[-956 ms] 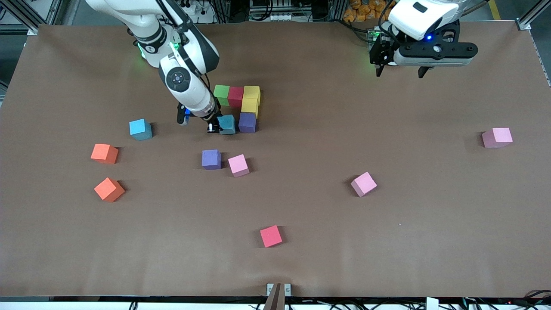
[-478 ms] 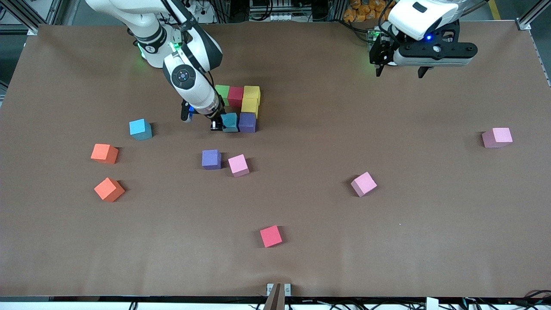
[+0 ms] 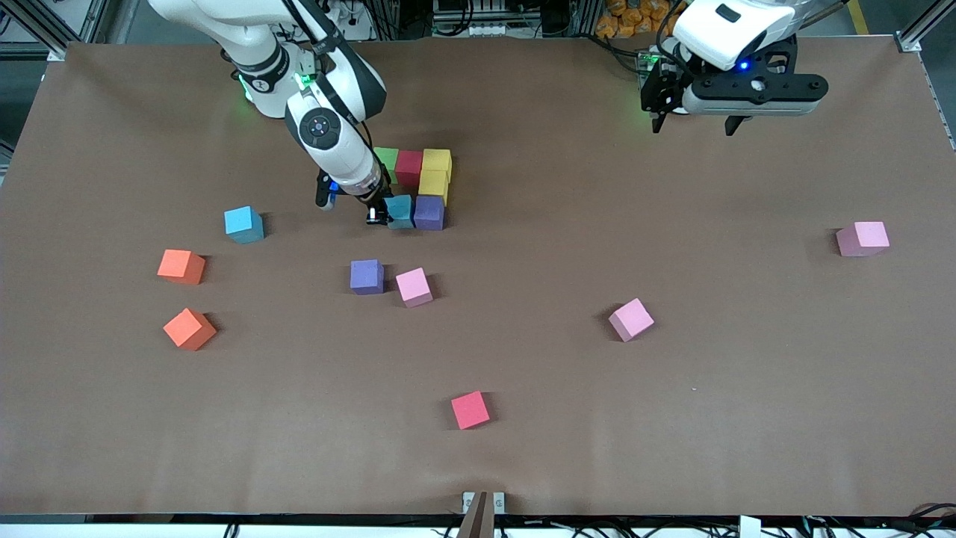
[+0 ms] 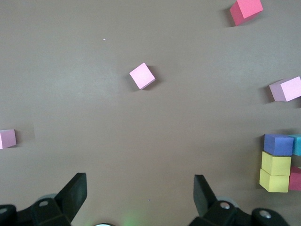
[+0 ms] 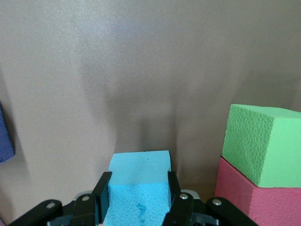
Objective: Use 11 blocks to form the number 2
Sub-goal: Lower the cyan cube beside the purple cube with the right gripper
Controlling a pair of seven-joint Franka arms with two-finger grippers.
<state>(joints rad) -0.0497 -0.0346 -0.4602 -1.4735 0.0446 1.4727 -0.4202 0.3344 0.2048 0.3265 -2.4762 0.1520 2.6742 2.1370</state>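
R gripper (image 3: pixel 388 213) fingers pinching blue block (image 3: pixel 399 211) w/ purple block (image 3: pixel 429 212) just beside; L gripper (image 3: pixel 694 124) fingers spread, waiting. 3 pink loose.

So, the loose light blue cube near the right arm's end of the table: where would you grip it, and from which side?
From straight above, I'd say. The loose light blue cube sits flat and alone on the table, all four sides free. It lies slightly turned, so the fingers should align with one pair of opposite vertical faces, clamping at mid-height. The right gripper is shut on another light blue cube; the left gripper waits open.
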